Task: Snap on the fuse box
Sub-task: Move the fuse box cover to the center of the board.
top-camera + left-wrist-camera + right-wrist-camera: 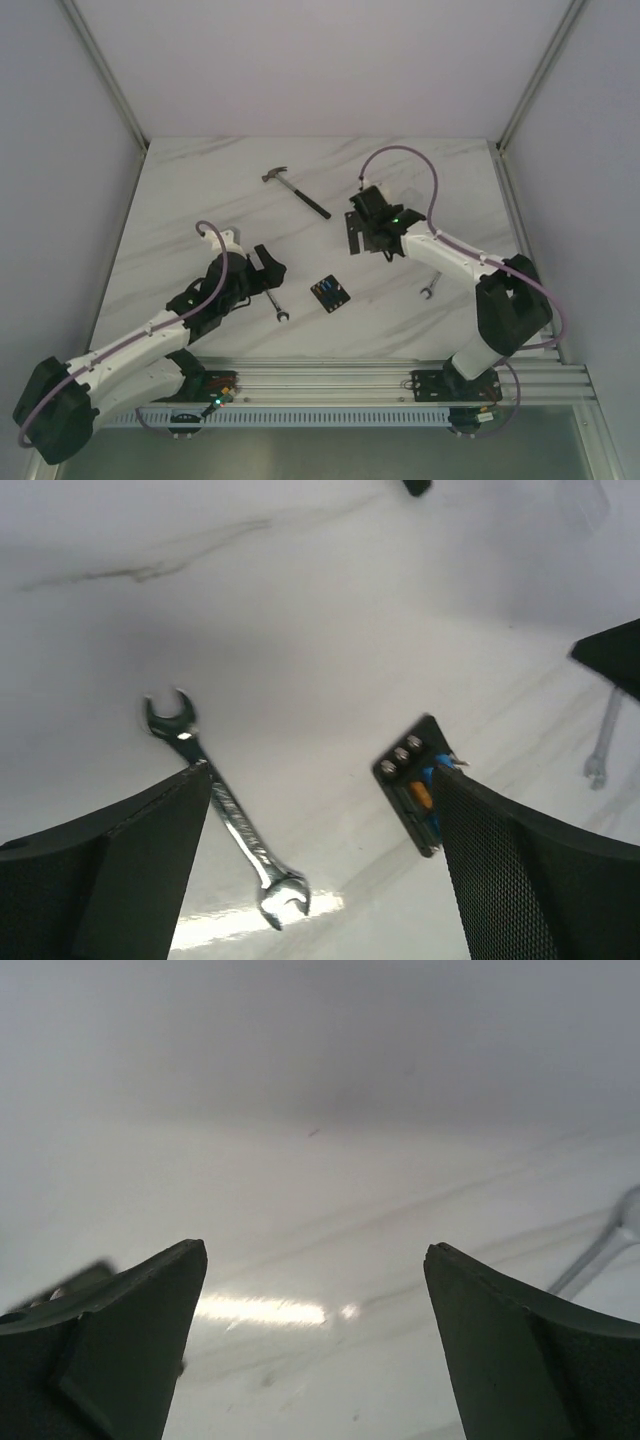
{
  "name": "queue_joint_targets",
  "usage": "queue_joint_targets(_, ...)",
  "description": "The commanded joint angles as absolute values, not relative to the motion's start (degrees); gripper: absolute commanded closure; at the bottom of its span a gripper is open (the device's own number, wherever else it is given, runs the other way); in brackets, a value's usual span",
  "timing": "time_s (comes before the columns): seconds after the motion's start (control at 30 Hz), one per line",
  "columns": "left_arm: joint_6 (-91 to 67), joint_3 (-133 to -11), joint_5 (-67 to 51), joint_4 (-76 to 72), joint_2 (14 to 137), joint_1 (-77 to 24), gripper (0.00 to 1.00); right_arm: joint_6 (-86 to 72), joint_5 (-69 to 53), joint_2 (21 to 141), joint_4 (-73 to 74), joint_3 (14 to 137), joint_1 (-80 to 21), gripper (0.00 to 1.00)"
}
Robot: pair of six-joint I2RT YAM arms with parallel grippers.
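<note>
The fuse box (330, 293) lies flat on the white marble table (200, 200), a little toward 6 o'clock of the table's middle, turned corner-on like a diamond, with blue and orange fuses showing on its black face. Neither arm holds it. The left gripper (268, 265) sits at about 9 o'clock of the box, its fingers spread wide with nothing between them; in the left wrist view the left gripper (320, 770) frames a combination wrench (225, 815) on the marble below, close to the left finger, and the fuse box (415, 790) partly hidden behind the edge of the right finger, whether touching it cannot be told. That wrench (276, 305) lies between the left gripper and the box. The right gripper (365, 225) stands at 1 o'clock of the box, well apart from it, and the right gripper (315, 1250) is likewise spread, but over empty table. A second wrench (430, 287) lies at 3 o'clock of the box, a claw hammer (297, 190) at 11 o'clock
</note>
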State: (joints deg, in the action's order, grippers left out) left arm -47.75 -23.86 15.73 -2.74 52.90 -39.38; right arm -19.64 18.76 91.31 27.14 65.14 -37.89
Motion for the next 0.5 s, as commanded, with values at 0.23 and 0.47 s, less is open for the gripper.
queue_joint_targets(0.23, -32.75, -22.54, 29.33, 1.52, 44.46, -35.58, 0.00, -15.21, 20.33, 101.10, 9.71, 68.74, -20.91, 0.00)
queue_joint_targets(0.47, -25.71, -15.00, 35.41, -6.08, 38.36, -35.33, 0.00, -11.41, 14.62, 109.33, 3.51, 77.17, -13.90, 0.00)
